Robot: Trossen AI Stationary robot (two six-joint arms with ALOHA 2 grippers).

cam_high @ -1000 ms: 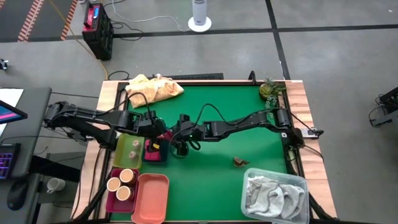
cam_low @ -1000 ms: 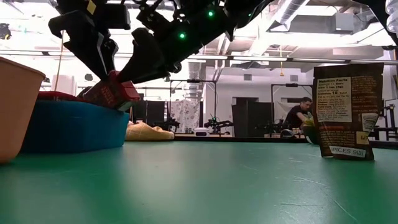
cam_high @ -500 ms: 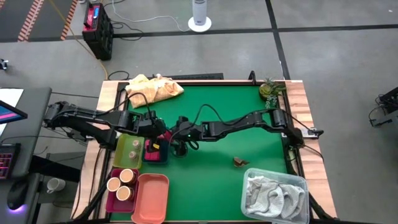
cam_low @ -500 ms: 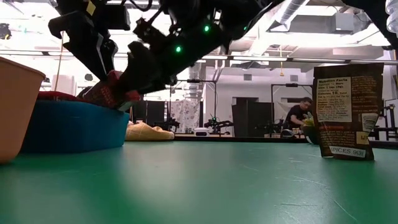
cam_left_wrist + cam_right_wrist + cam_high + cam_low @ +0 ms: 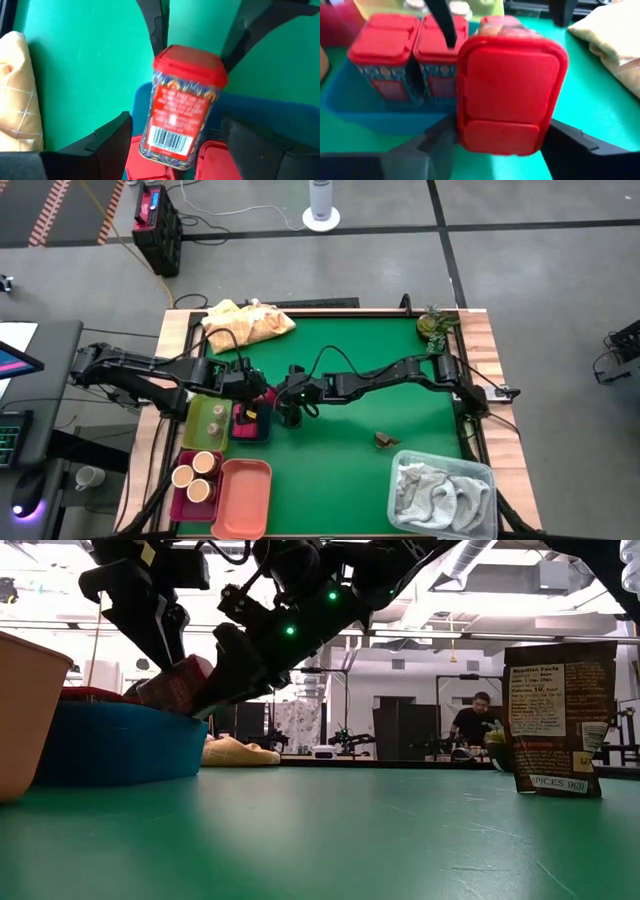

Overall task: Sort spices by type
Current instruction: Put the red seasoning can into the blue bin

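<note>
A red-lidded spice tin (image 5: pixel 182 107) (image 5: pixel 510 95) (image 5: pixel 180 680) leans tilted over the blue tray (image 5: pixel 250 432) (image 5: pixel 110 745). Its base end is low in the tray and its lid faces the table's right. My right gripper (image 5: pixel 500 130) (image 5: pixel 283 405) is shut on it. My left gripper (image 5: pixel 176 120) (image 5: pixel 250 388) hangs open above the tray, its fingers either side of the tin's base end; I see no touch. Two more red tins (image 5: pixel 385 45) stand in the tray. A brown spice pouch (image 5: pixel 385 440) (image 5: pixel 560 720) stands alone on the green mat. My right gripper pinches the tin near its lid end (image 5: pixel 162 62) between its two fingers (image 5: pixel 156 30). The fingers come slanting down from the table's right and lie along the tin's sides. The tin is tilted, lid end raised, base end down inside the blue tray.
A yellow-green tray with small jars (image 5: pixel 205 420), a maroon tray with tan-lidded jars (image 5: pixel 195 478) and a salmon tray (image 5: pixel 242 498) crowd the near left. A clear bin with a towel (image 5: pixel 440 490) sits near right. A yellow cloth (image 5: pixel 245 323) lies far left, a plant (image 5: pixel 432 323) far right.
My right gripper has moved down a little, closer over the blue tray. The tin's lid end has hardly moved and its base stayed in the tray.
</note>
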